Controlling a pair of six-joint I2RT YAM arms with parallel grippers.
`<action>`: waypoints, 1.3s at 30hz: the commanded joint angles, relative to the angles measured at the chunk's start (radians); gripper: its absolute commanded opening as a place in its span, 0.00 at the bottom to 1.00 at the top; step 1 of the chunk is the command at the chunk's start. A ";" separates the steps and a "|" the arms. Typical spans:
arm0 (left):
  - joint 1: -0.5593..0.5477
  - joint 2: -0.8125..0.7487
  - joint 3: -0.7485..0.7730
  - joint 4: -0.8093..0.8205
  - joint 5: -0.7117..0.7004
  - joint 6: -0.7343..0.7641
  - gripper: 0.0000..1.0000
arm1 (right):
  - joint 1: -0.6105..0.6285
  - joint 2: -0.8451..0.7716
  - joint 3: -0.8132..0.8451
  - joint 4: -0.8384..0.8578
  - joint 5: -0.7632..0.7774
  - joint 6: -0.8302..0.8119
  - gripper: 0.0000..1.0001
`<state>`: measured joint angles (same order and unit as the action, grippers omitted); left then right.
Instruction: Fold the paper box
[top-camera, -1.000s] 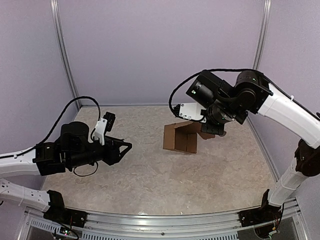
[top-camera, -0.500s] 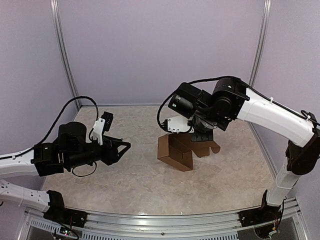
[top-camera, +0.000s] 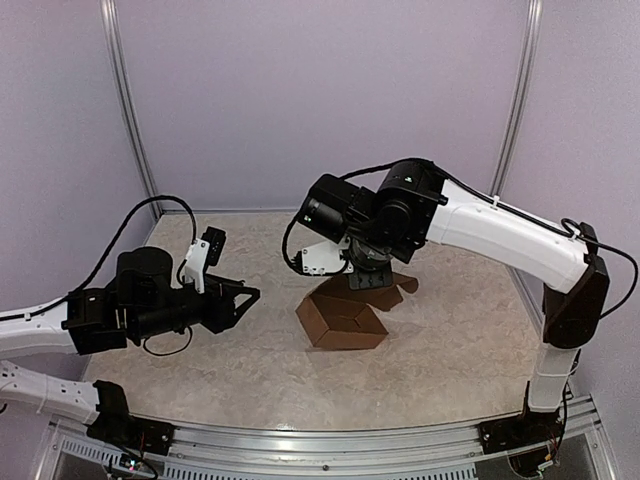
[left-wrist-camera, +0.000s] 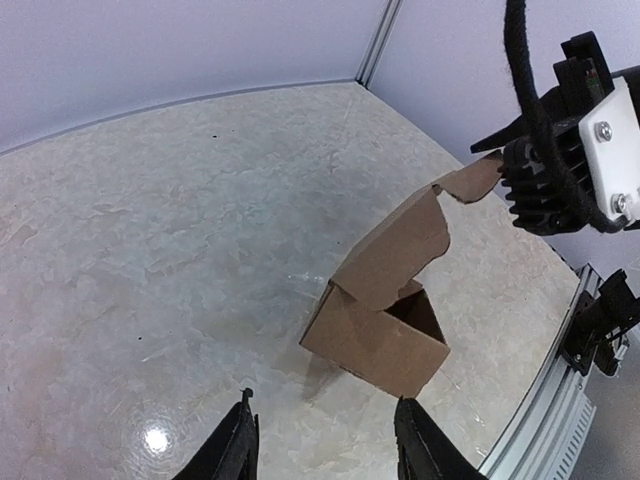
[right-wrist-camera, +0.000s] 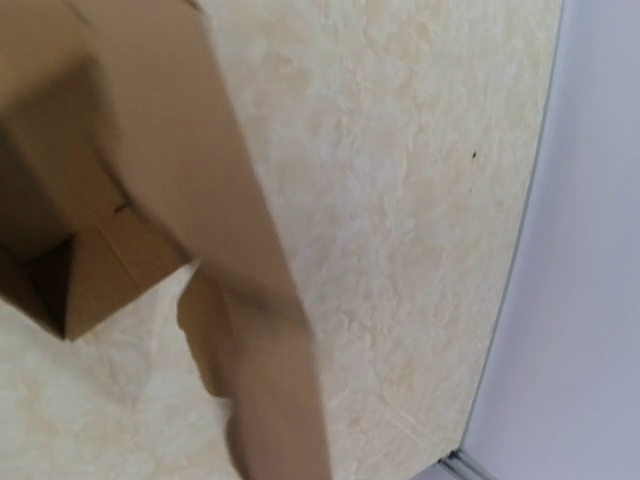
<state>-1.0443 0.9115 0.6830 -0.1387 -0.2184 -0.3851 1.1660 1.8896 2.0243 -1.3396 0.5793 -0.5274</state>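
Note:
The paper box (top-camera: 340, 322) is a small brown cardboard carton hanging over the middle of the table, open on one side. Its long lid flap (top-camera: 385, 292) rises to my right gripper (top-camera: 366, 280), which hangs just above and behind it. In the right wrist view the blurred flap (right-wrist-camera: 255, 300) fills the lower middle and covers the fingers, with the box's open inside (right-wrist-camera: 45, 265) at the left. My left gripper (top-camera: 250, 295) hovers left of the box, open and empty. Past its two black fingertips (left-wrist-camera: 238, 450), the left wrist view shows the box (left-wrist-camera: 375, 345) and the raised flap (left-wrist-camera: 400, 250).
Purple walls with metal posts (top-camera: 125, 100) close in the marbled table (top-camera: 250, 370) on three sides. A metal rail (top-camera: 320, 440) runs along the near edge, also seen in the left wrist view as the rail (left-wrist-camera: 565, 410) just beyond the box.
My right arm has swung left and forward, bringing the box from the back right to the table's middle, where it now hangs lower. The left arm has barely moved.

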 joint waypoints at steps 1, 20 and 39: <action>-0.004 -0.023 -0.027 -0.011 -0.023 -0.007 0.45 | 0.018 0.053 0.070 -0.193 -0.011 -0.017 0.16; -0.002 -0.103 -0.097 -0.063 -0.025 -0.006 0.55 | -0.087 -0.394 -0.400 0.444 -0.200 0.085 0.45; 0.002 -0.235 -0.408 0.193 0.005 0.061 0.99 | -0.409 -0.794 -1.215 1.043 -0.660 0.470 0.66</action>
<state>-1.0439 0.6598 0.3416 -0.0975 -0.2100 -0.3786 0.7891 1.1301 0.8879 -0.4484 0.0326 -0.1184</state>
